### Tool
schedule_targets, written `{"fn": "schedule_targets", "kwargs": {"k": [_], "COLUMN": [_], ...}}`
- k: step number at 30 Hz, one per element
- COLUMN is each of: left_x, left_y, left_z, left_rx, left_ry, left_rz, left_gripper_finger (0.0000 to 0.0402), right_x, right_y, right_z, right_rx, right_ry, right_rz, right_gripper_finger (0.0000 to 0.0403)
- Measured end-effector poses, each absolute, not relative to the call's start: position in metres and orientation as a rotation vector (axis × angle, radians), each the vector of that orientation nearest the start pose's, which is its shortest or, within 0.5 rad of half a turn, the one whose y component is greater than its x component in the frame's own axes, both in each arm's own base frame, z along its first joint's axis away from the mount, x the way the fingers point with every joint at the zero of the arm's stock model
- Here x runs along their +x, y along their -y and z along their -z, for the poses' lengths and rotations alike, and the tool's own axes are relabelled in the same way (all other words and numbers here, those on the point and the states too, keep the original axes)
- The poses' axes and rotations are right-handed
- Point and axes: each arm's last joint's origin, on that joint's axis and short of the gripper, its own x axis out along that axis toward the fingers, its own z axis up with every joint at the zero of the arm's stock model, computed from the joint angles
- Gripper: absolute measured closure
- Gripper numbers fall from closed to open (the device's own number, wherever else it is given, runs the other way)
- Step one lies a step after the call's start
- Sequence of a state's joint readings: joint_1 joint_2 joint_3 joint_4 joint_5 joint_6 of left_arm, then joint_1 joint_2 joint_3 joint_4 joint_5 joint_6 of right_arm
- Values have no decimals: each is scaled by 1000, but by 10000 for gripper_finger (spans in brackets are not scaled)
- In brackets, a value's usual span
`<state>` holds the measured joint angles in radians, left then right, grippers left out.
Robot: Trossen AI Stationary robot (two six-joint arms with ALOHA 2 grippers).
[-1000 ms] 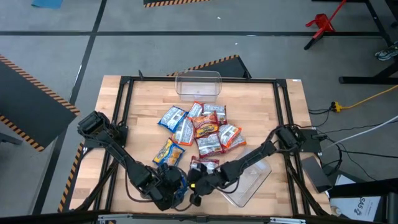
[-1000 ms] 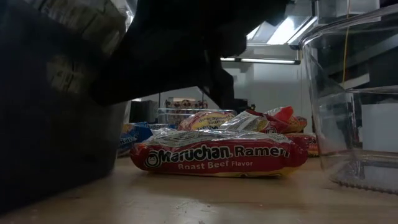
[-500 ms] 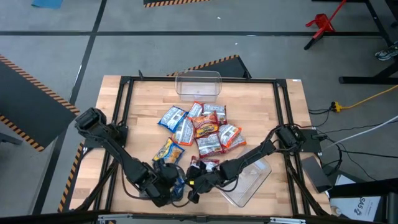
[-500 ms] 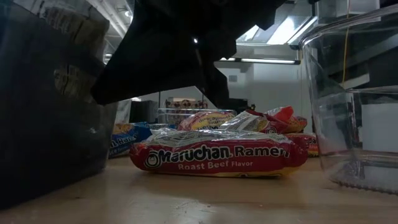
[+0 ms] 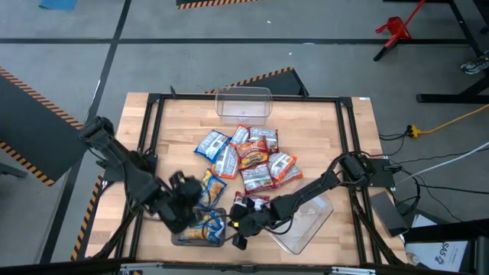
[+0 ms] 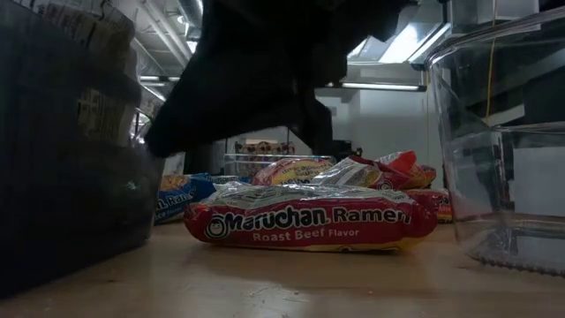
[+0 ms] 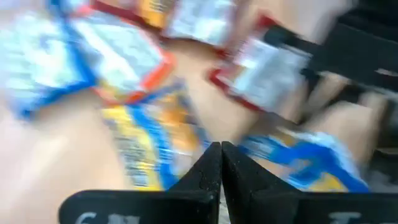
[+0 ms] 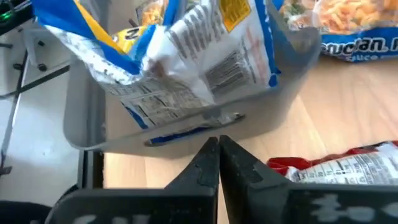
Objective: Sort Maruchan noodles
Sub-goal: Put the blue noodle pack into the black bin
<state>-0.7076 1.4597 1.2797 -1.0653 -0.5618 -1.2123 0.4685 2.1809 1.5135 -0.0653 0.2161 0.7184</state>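
A grey tray (image 5: 183, 240) stands near the table's near edge with blue-and-yellow noodle packets (image 5: 208, 225) lying in it; they also show in the right wrist view (image 8: 186, 56). My left gripper (image 5: 195, 208) is shut and empty, above the tray's far left side (image 7: 221, 155). My right gripper (image 5: 237, 227) is shut and low at the tray's right wall (image 8: 186, 124). A red roast-beef packet (image 5: 252, 202) lies flat on the table beside it (image 6: 309, 225). A blue-and-yellow packet (image 5: 210, 186) lies flat just beyond the tray. Several more packets (image 5: 248, 156) lie piled at the table's middle. My right gripper's shut fingertips (image 8: 217, 146) stand right at the outer side of the grey tray's right wall, coming slanted down from the table's right. I cannot tell whether they touch it.
One clear plastic tub (image 5: 244, 103) stands at the far edge. Another (image 5: 309, 221) stands at the near right under my right arm, large in the low view (image 6: 503, 177). A black frame (image 5: 153, 137) runs round the tabletop.
My left gripper has risen from over the tray and drawn back toward the table's left and far side, uncovering the tray and its blue-and-yellow packets. My right gripper has kept still.
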Motion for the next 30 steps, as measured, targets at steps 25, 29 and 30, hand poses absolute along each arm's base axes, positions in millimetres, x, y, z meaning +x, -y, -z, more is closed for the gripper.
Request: {"fn": "schedule_targets", "kwargs": {"k": [25,29,30], "left_x": [192,180,180], "left_y": [57,45,44], "left_z": [-249,-214,-205], "left_rx": [-463,-604,-631], "left_ry": [-886,-765,-730], "left_rz": [-595,-486,-448], "left_gripper_finger": [254,252,251], "right_x": [420,423,424], "right_y": [-108,-97,-95], "right_z": [-207,-207,-207], "right_rx": [266,292,298], "right_ry": [-904,-905,-903], "right_rz": [56,65,65], "right_gripper_finger": [162,158,158]}}
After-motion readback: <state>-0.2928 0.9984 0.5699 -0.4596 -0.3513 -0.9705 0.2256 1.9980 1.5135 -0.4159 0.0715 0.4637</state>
